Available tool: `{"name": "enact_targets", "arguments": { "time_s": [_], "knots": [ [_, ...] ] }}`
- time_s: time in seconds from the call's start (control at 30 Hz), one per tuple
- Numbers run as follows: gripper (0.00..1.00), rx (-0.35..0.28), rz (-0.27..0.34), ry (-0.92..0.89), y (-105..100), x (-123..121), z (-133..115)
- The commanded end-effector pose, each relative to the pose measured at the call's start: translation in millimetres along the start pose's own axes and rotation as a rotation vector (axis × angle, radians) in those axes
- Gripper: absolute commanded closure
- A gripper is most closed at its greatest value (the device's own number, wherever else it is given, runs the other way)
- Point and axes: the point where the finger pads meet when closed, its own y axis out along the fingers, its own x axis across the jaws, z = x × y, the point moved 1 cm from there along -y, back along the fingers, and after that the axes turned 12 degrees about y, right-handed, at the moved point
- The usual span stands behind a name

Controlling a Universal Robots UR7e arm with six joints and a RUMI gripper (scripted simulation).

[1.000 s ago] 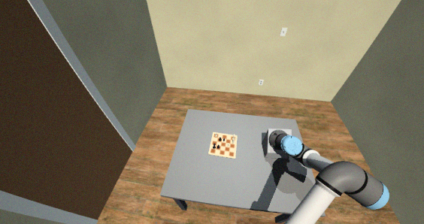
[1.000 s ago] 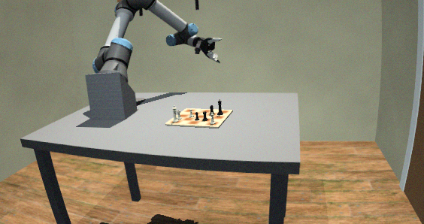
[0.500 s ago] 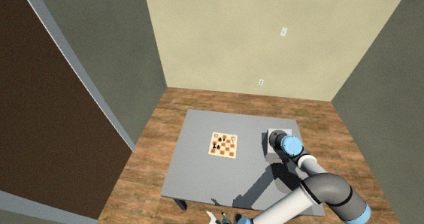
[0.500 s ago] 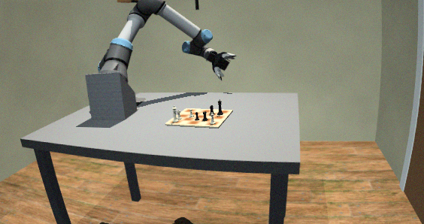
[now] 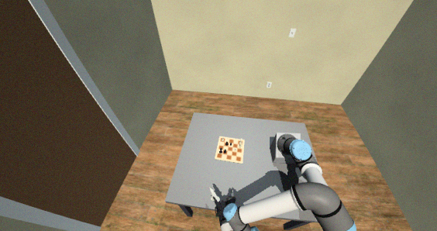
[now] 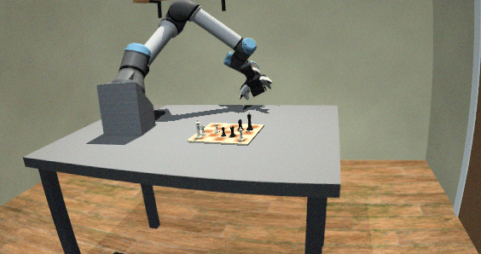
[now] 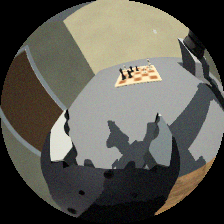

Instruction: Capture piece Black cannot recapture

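I have the pincer (image 6: 256, 86) spread wide and holding nothing, hanging above the grey bench (image 6: 273, 162), right of centre in the exterior view. Lower left of it, the chessboard (image 6: 252, 137) lies flat at mid-frame, black and white pieces standing upright on it.
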Motion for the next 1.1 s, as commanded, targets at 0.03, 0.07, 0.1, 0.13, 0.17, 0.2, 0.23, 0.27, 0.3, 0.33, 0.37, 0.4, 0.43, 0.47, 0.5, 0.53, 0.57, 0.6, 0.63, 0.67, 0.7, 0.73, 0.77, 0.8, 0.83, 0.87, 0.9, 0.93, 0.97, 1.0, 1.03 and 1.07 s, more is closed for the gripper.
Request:
{"name": "enact_targets", "arguments": {
  "time_s": [0.03, 0.07, 0.1, 0.13, 0.17, 0.2, 0.23, 0.27, 0.3, 0.33, 0.37, 0.4, 0.43, 0.47, 0.5, 0.53, 0.57, 0.6, 0.63, 0.67, 0.7, 0.73, 0.77, 0.8, 0.83, 0.87, 0.9, 0.93, 0.97, 1.0, 1.03, 1.07],
  "knots": [
    [0.00, 0.128, -0.128, -0.169, 55, 12, 18],
    [0.00, 0.144, -0.149, -0.193, 62, 14, 21],
    [0.00, 0.158, -0.170, -0.214, 68, 16, 24],
    [0.00, 0.170, -0.189, -0.233, 74, 18, 27],
    [0.00, 0.181, -0.206, -0.250, 79, 20, 30],
    [0.00, 0.190, -0.222, -0.265, 83, 22, 32],
    [0.00, 0.198, -0.236, -0.278, 87, 23, 34],
    [0.00, 0.205, -0.248, -0.289, 90, 25, 36],
    [0.00, 0.211, -0.259, -0.299, 93, 26, 38],
    [0.00, 0.216, -0.268, -0.307, 95, 27, 40],
    [0.00, 0.220, -0.275, -0.314, 97, 28, 41],
    [0.00, 0.220, -0.275, -0.314, 97, 28, 41],
    [0.00, 0.220, -0.275, -0.314, 97, 28, 41],
    [0.00, 0.223, -0.281, -0.319, 99, 28, 42],
    [0.00, 0.225, -0.286, -0.324, 100, 29, 42],
    [0.00, 0.227, -0.289, -0.327, 101, 29, 43],
    [0.00, 0.228, -0.291, -0.329, 101, 29, 43],
    [0.00, 0.229, -0.293, -0.330, 102, 30, 44],
    [0.00, 0.229, -0.294, -0.331, 102, 30, 44],
    [0.00, 0.229, -0.294, -0.331, 102, 30, 44],
    [0.00, 0.229, -0.294, -0.331, 102, 30, 44],
    [0.00, 0.229, -0.294, -0.331, 102, 30, 44],
    [0.00, 0.229, -0.294, -0.331, 102, 30, 44],
    [0.00, 0.229, -0.294, -0.331, 102, 30, 44],
    [0.00, 0.229, -0.294, -0.331, 102, 30, 44],
    [0.00, 0.229, -0.294, -0.331, 102, 30, 44],
    [0.00, 0.229, -0.294, -0.331, 102, 30, 44],
    [0.00, 0.229, -0.294, -0.331, 102, 30, 44],
    [0.00, 0.229, -0.294, -0.331, 102, 30, 44],
    [0.00, 0.229, -0.294, -0.331, 102, 30, 44],
    [0.00, 0.229, -0.294, -0.331, 102, 30, 44],
    [0.00, 0.229, -0.294, -0.331, 102, 30, 44]
  ]
}}
